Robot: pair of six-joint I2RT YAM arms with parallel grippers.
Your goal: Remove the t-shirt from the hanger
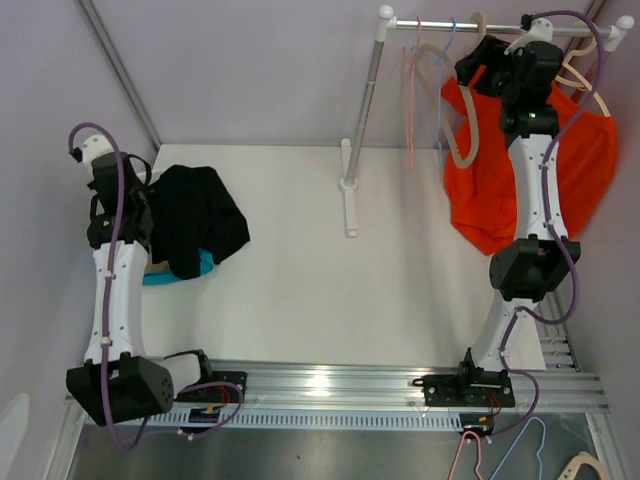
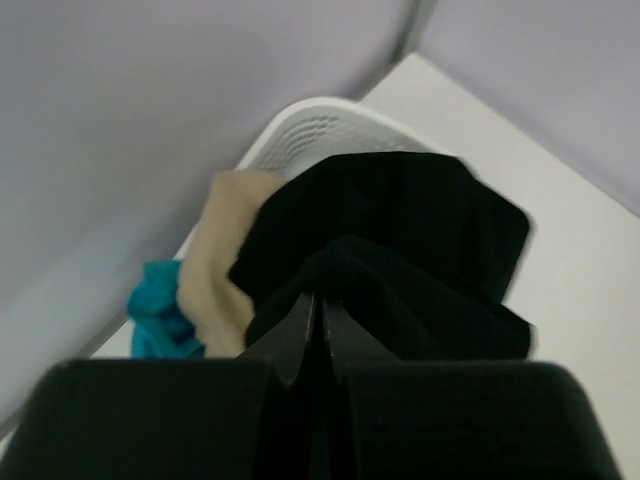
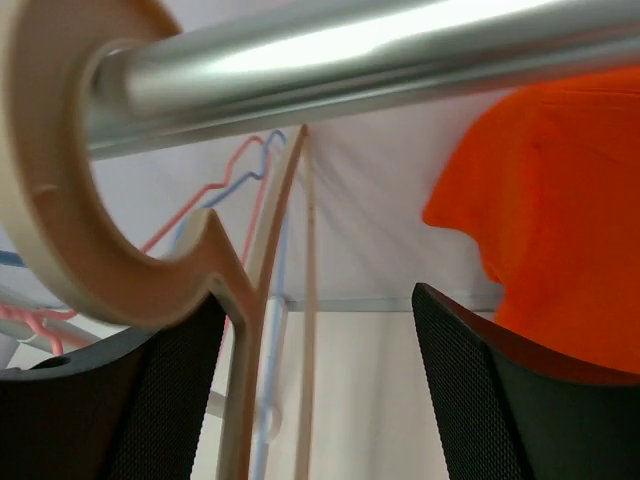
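An orange t-shirt [image 1: 480, 200] hangs on a beige wooden hanger [image 1: 462, 150] from the metal rail [image 1: 470, 22] at the back right. My right gripper [image 1: 492, 58] is up at the rail beside the shirt's collar. In the right wrist view it [image 3: 318, 300] is open; another hanger's hook [image 3: 60, 230] wraps the rail [image 3: 350, 60] and its neck runs down past the left finger. The shirt [image 3: 560, 200] is to the right, just above the right finger. My left gripper [image 2: 320, 298] is shut at a fold of a black garment [image 2: 400, 240] at the far left [image 1: 140, 215].
The black garment [image 1: 200, 215] lies over a white basket [image 2: 320, 120] with beige [image 2: 215, 270] and teal [image 2: 160, 315] clothes. Bare pink [image 1: 410, 90] and blue [image 1: 445, 60] hangers hang on the rail. The rack's post and foot [image 1: 348, 190] stand mid-table. Loose hangers [image 1: 500, 455] lie at the near edge.
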